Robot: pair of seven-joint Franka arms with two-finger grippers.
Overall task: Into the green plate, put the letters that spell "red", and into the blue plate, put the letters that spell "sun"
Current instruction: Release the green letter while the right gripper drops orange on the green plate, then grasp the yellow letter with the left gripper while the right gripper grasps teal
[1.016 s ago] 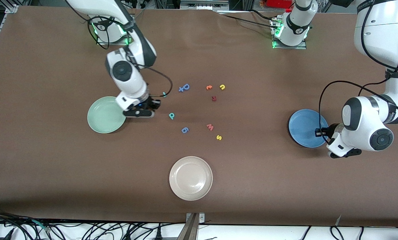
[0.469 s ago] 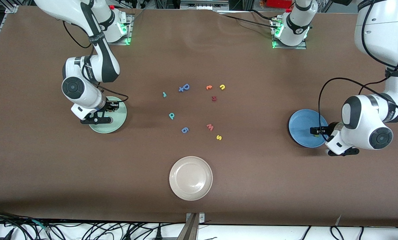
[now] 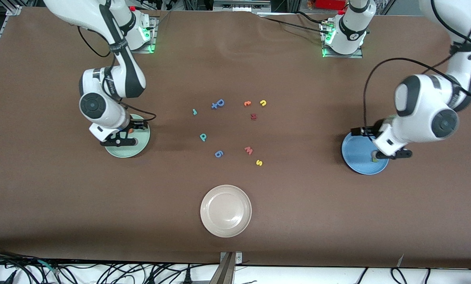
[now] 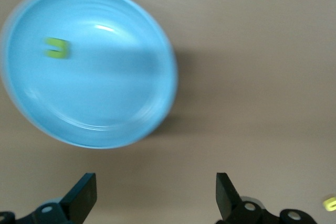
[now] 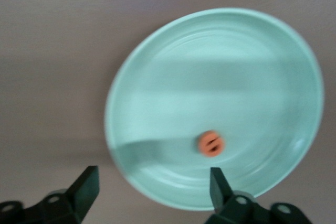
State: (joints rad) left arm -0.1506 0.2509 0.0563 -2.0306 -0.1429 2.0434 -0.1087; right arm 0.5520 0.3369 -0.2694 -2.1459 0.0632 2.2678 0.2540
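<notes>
There are three plates on the table [image 3: 62, 197]: the green plate [image 3: 138, 146] toward the right arm's end, the blue plate [image 3: 355, 157] toward the left arm's end, and a cream plate [image 3: 226, 211] between them, nearest to the front camera.

Ten small foam letters lie between the green and blue plates. I count a thin teal r [image 3: 194, 112], a teal d [image 3: 203, 137], a yellow s [image 3: 259, 162], a yellow n [image 3: 263, 103], two blue letters touching each other [image 3: 218, 103], one more blue letter [image 3: 218, 154], a pink w [image 3: 248, 150], an orange letter [image 3: 247, 103] and a dark red letter [image 3: 253, 116]. No brand or other writing can be read.

The orange e [image 5: 211, 143] lies in the green plate. The right gripper [image 5: 152, 190] hangs over this plate with fingers apart, holding nothing.

The green u [image 4: 57, 48] lies in the blue plate. The left gripper [image 4: 156, 198] hangs over the edge of that plate, fingers spread wide and empty.
</notes>
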